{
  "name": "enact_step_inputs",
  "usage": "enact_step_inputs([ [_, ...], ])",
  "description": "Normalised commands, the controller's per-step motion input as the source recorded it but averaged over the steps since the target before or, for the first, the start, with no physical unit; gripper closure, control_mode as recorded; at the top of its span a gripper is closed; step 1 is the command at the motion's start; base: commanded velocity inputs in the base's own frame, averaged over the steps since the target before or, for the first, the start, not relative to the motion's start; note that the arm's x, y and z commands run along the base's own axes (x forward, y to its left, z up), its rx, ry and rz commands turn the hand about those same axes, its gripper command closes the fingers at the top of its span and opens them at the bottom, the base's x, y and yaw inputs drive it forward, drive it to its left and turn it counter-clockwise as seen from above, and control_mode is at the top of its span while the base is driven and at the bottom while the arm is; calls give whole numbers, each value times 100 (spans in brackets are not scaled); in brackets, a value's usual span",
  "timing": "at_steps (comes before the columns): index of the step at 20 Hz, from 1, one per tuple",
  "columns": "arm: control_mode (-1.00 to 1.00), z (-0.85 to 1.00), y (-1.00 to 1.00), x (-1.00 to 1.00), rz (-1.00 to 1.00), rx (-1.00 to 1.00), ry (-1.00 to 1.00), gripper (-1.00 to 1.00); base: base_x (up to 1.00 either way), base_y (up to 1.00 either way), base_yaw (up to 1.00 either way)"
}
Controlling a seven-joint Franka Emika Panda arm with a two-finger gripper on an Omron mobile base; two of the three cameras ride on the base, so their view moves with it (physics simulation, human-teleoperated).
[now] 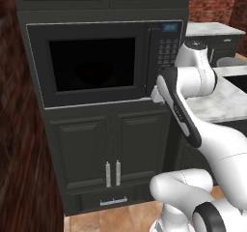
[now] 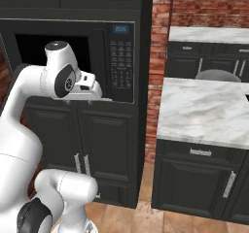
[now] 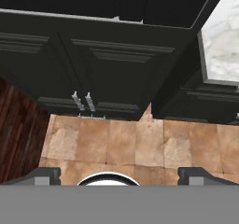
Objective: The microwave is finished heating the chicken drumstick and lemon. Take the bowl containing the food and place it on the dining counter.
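The arm rises from the base and bends up to the front of the microwave (image 1: 96, 64), with the white hand hovering in front of the unit, clear of it. The gripper (image 3: 119, 175) points down at the tan tiled floor (image 3: 140, 148); its 2 finger tips (image 3: 42, 175) sit far apart at the bottom corners of the hand view, so the jaws stand wide apart with nothing between them. Behind the hand, the microwave door is closed, its dark glass showing no contents, so the bowl, drumstick and lemon cannot be made out. The small blue display (image 1: 170, 27) is lit at the top of the panel. Below the microwave are 2 dark cabinet doors with silver handles (image 1: 112, 173). To the right, the dining counter (image 2: 204, 110) presents a white grey-veined marble top over dark cabinet fronts. Farther back, a second marble counter (image 2: 209, 34) runs along the brick wall (image 2: 209, 4).
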Motion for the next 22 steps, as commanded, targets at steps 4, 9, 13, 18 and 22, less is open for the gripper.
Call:
enact_step_inputs([
  [4,-100,0,-2,0,0,0,-2,-100,0,0,0],
  [9,-100,4,0,0,0,0,-15,-100,0,0,0],
  [13,-100,18,-2,10,0,3,-28,-100,0,0,0],
  [18,-100,30,0,37,-3,7,-24,-100,0,0,0],
  [22,-100,40,0,44,-6,7,-17,-100,0,0,0],
])
